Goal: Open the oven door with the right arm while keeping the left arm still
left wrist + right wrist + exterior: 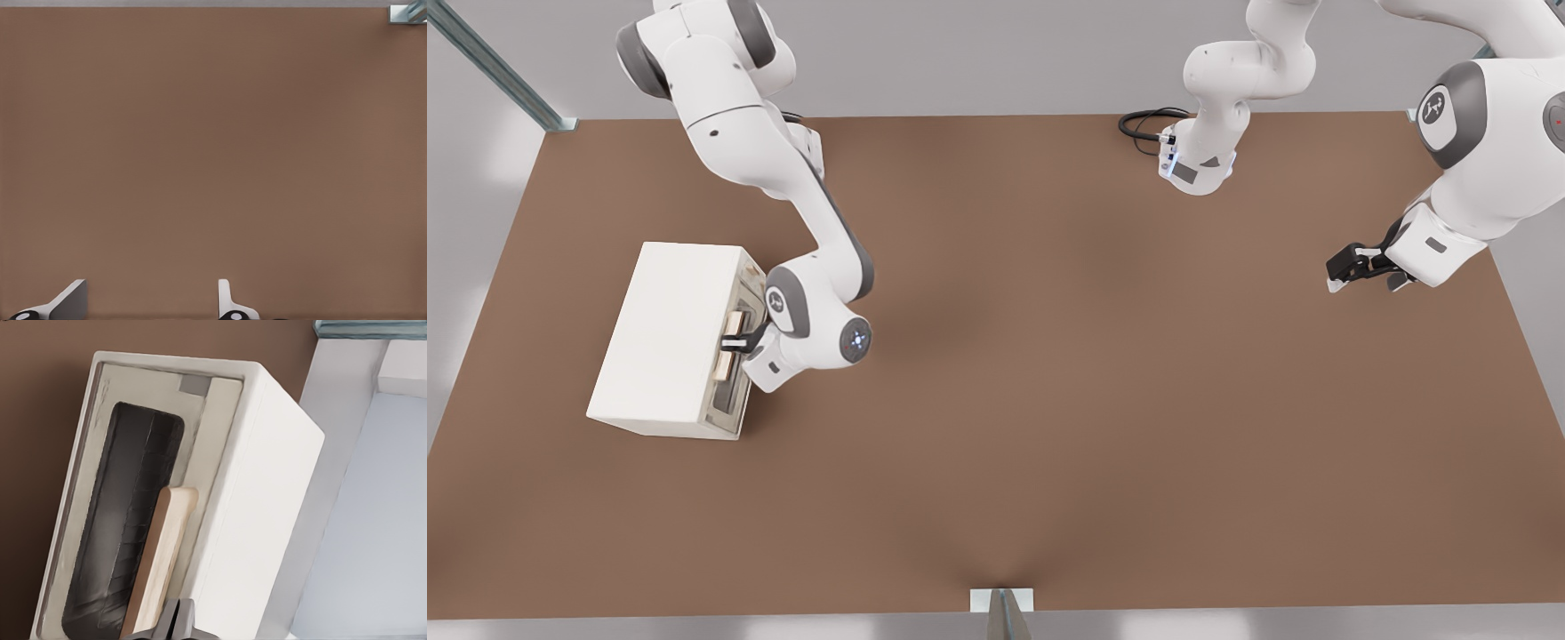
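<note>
oven door (734, 360) shut, gripper (738, 341) jaws closed beside handle

The gripper (735, 341) hides the handle's (159, 560) middle.

Oven (667, 338) sits on the bench (1049, 400), toward the front view's left. Oven door (738, 356) is on the oven's side facing the front view's right, shut against the body. Handle (729, 342) lies along the door front. Gripper (738, 341) is at the door, fingers (175, 620) at the handle, right arm (800, 222) reaching in from behind the oven. Cable (1147, 124) lies near the bench's far edge, well apart from the oven.
</note>
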You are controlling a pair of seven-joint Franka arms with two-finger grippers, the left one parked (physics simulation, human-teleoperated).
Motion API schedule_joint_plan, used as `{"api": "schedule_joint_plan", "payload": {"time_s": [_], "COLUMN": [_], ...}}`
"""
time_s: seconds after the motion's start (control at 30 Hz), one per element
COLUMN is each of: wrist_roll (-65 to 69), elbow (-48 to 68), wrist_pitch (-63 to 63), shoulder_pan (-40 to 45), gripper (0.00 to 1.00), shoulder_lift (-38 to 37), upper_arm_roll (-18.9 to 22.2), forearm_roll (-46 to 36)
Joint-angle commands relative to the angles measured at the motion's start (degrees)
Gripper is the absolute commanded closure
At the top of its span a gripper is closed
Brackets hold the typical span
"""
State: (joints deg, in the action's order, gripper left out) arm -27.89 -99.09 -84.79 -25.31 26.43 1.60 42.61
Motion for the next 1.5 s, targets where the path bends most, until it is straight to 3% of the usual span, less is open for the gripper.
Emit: {"api": "schedule_joint_plan", "payload": {"time_s": [0.0, 0.87, 1.07, 1.17, 1.23, 1.27, 1.3, 1.33, 1.37, 1.4, 1.47], "wrist_roll": [-13.24, -12.45, -14.38, -21.24, -14.31, -4.56, 3.0, 9.25, 10.22, 22.16, 27.28], "elbow": [-0.4, -2.95, -2.51, 2.06, 6.18, 9.96, 11.82, 11.82, 11.82, 11.9, 16.91], "wrist_pitch": [-1.69, -3.19, -3.1, -3.19, -3.19, -3.01, -3.1, -2.84, -0.12, -0.47, -3.54], "shoulder_pan": [0.08, 0.35, -3.08, -4.4, -1.94, 0.52, 4.38, 8.34, 9.49, 12.47, 15.11], "gripper": [1.0, 1.0, 1.0, 1.0, 1.0, 0.97, 0.8, 0.0, 0.0, 0.0, 0.0], "shoulder_lift": [-0.06, 1.08, 0.9, 0.73, -1.9, -2.96, -5.59, -9.81, -13.24, -16.23, -16.85], "upper_arm_roll": [0.33, 1.48, 1.48, 1.39, 1.39, 1.39, 1.39, 1.74, 2.27, 2.27, 5.69], "forearm_roll": [0.11, 0.11, -0.33, -10.43, -17.9, -24.23, -30.55, -43.99, -47.53, -47.7, -47.27]}}
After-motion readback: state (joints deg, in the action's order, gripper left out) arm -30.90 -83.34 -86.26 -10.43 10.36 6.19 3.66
